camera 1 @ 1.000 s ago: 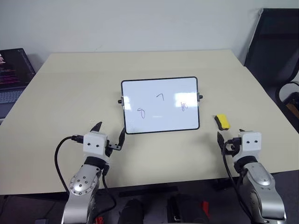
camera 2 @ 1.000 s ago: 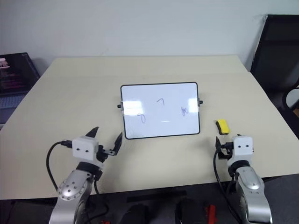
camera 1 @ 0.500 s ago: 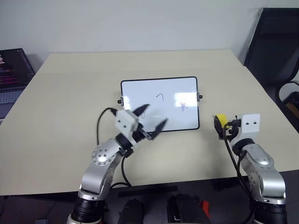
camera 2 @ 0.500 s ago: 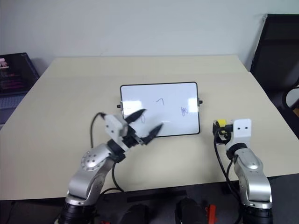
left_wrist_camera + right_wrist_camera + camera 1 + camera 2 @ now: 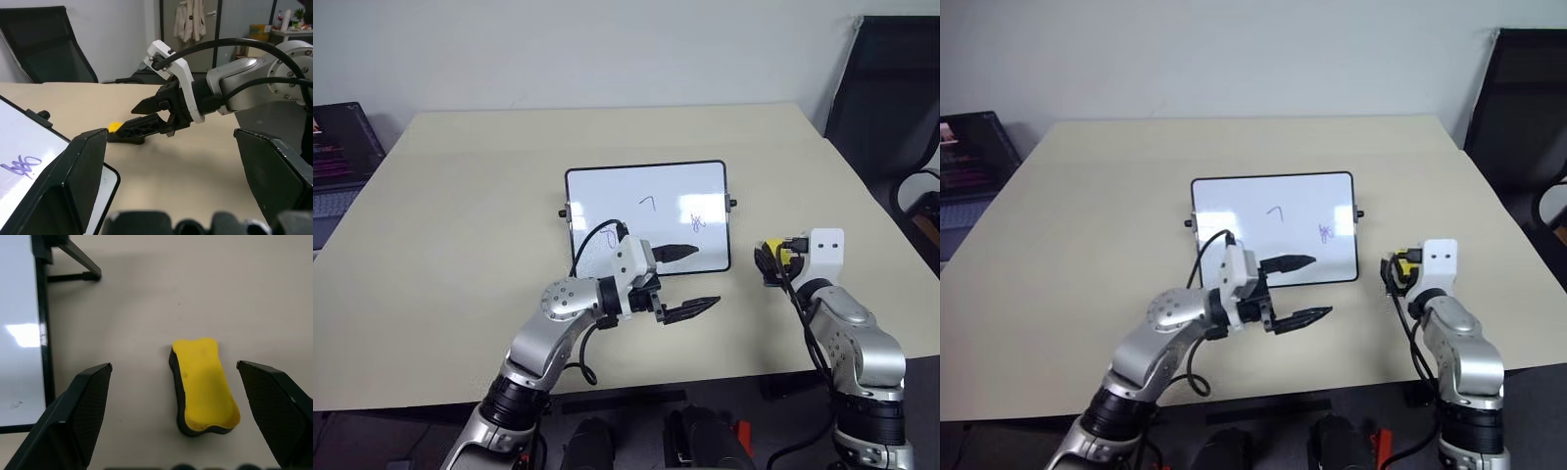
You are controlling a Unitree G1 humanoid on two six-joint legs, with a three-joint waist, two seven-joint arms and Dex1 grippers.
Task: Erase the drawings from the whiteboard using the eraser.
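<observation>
The right gripper [image 5: 173, 396] hung with its two black fingers [image 5: 78, 416] spread wide apart and holding nothing; the eraser [image 5: 204, 384] lay on the table [image 5: 460, 196] between them, touching neither. The eraser was a bright yellow oblong block with softly waisted sides and a dark base layer, matte on top. It sat just beside the right short side of the whiteboard [image 5: 646, 196], apart from the frame.

The left gripper [image 5: 690, 279] pointed sideways toward the right arm, its fingers [image 5: 672, 252] also open and empty, one over the lower edge of the board and the other over bare table in front of it.

The whiteboard was a glossy white rectangle with a thin black frame, rounded corners and small black knobs at its short sides, propped up on a stand near the table's middle. The drawings [image 5: 648, 203] were thin pen marks: a dark tick near the centre, a purplish squiggle to its right and a loop partly hidden by the left arm. The table top was smooth pale beige.
</observation>
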